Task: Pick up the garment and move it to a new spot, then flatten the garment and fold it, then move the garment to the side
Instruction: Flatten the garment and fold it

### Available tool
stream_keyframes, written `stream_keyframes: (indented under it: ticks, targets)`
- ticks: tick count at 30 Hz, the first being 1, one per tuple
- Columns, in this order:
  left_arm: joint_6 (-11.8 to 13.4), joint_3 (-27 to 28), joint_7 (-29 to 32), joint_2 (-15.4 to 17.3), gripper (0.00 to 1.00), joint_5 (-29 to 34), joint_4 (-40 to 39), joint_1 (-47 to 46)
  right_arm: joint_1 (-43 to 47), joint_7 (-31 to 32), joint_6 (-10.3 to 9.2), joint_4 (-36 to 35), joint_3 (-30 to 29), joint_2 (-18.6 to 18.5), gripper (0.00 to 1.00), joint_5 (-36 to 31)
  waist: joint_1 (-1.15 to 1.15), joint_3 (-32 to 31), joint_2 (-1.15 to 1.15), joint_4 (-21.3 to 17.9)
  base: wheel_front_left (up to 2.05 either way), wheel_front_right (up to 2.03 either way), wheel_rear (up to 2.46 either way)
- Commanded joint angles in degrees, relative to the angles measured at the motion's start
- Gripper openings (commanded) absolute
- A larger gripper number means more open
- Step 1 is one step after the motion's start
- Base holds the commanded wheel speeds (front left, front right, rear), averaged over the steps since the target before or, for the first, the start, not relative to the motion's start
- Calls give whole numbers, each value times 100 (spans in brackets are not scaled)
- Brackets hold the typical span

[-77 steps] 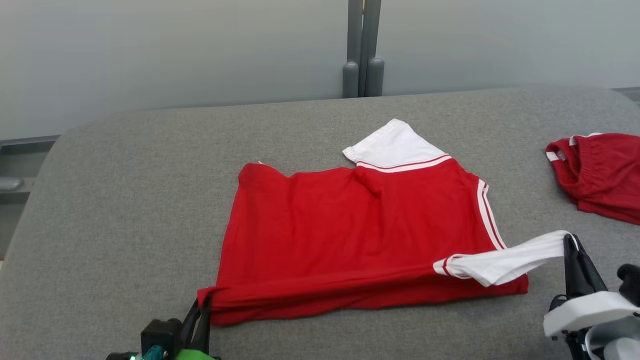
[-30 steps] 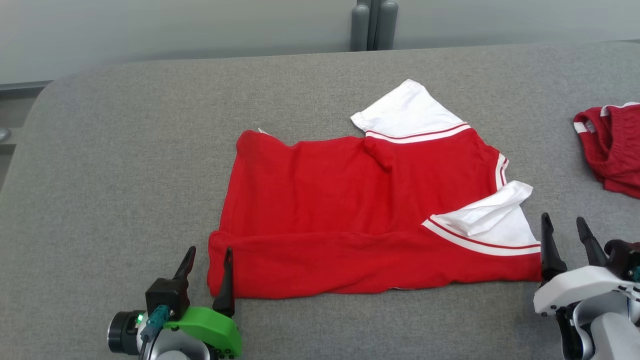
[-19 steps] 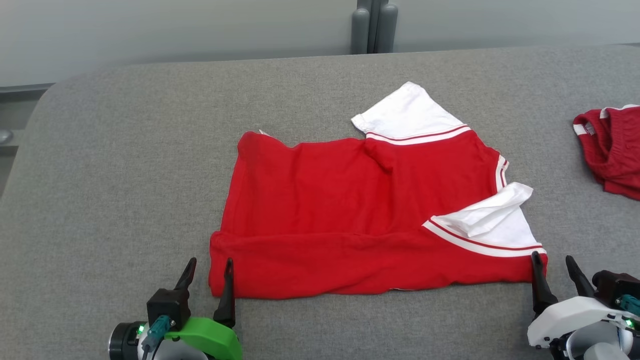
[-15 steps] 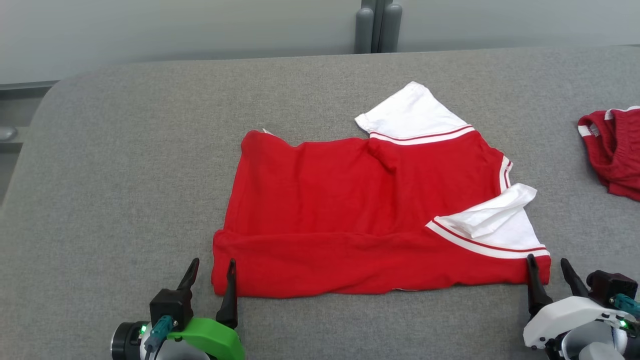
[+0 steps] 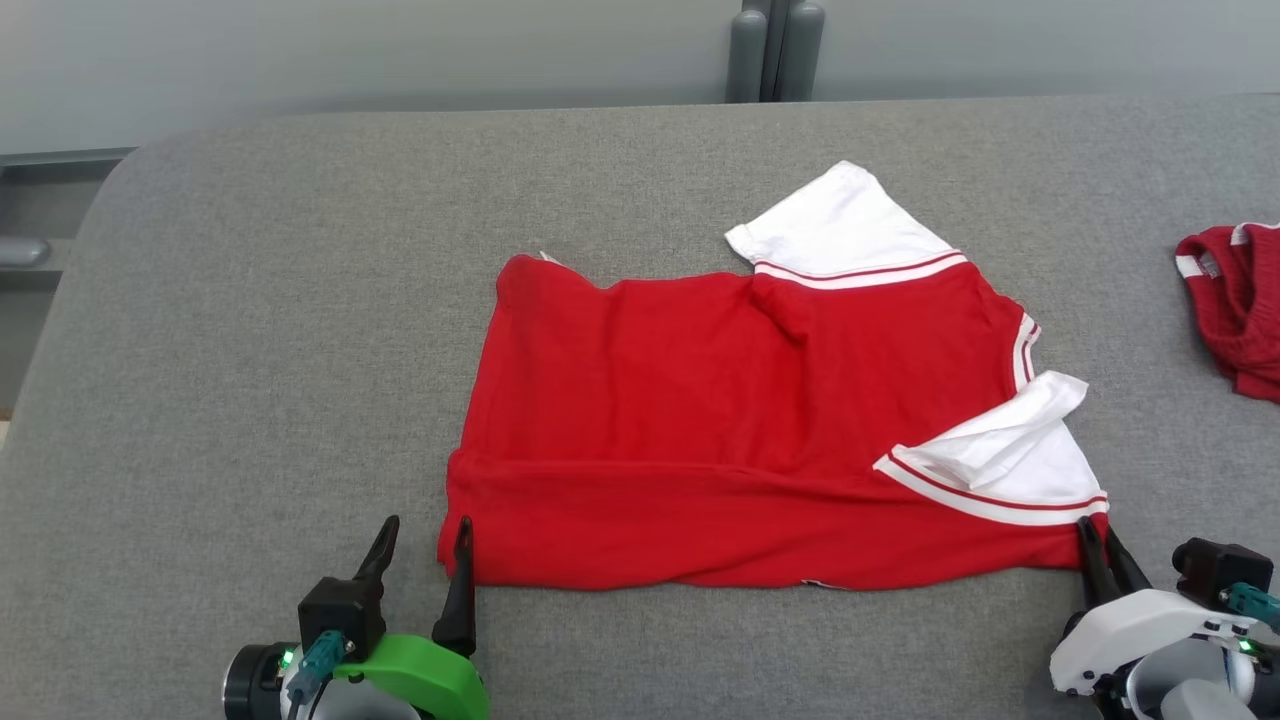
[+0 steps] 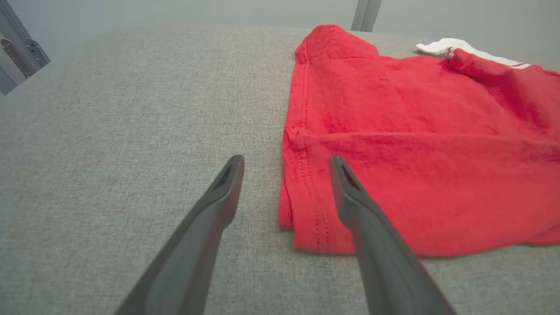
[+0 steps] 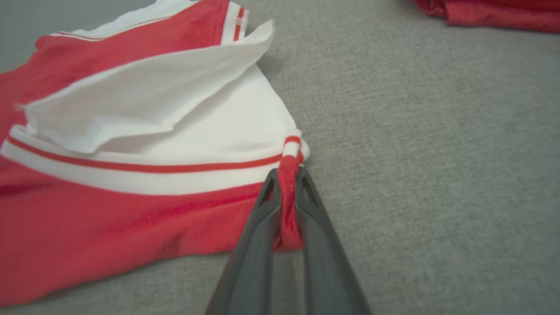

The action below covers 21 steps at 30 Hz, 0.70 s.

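While the right hand (image 7: 286, 173) pinches a corner of the garment (image 5: 720, 400), the left hand (image 6: 286, 158) gapes wide, empty, the hem just ahead.

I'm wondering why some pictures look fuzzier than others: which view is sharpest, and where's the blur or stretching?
Head view: sharp and evenly lit, only faint shadows under the red shirt. Left wrist view: wide-angle stretch, so the left fingers loom large. Right wrist view: softest, with the shirt and the right fingers slightly blurred.

Probably a lab or office: grey felt-covered table (image 5: 250, 300) before frosted partition panels (image 5: 400, 50).
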Motion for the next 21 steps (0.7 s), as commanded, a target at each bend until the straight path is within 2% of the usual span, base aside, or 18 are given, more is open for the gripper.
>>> stream_keyframes:
  ticks: [1, 7, 14, 21]
  targets:
    - [-5, 17, 5, 32, 100, -66, 15, 20, -9, 22, -26, 18, -43, -84, 0, 64, 0, -11, 0, -15, 0, 0, 0]
    - [-112, -51, 5, 32, 100, -256, 214, -4, 31, 14, -21, -179, -109, -187, 0, 46, 0, -14, 0, -82, 0, 0, 0]
    - [-343, -292, 5, 33, 100, -875, 553, -176, -81, 13, -20, -339, 10, -183, 0, 62, 0, 121, 0, -186, 0, 0, 0]
    - [-434, -519, 8, 31, 98, -1185, 815, -336, -133, 13, -19, -514, 124, -209, 0, 104, 0, 235, 0, -274, 0, 0, 0]
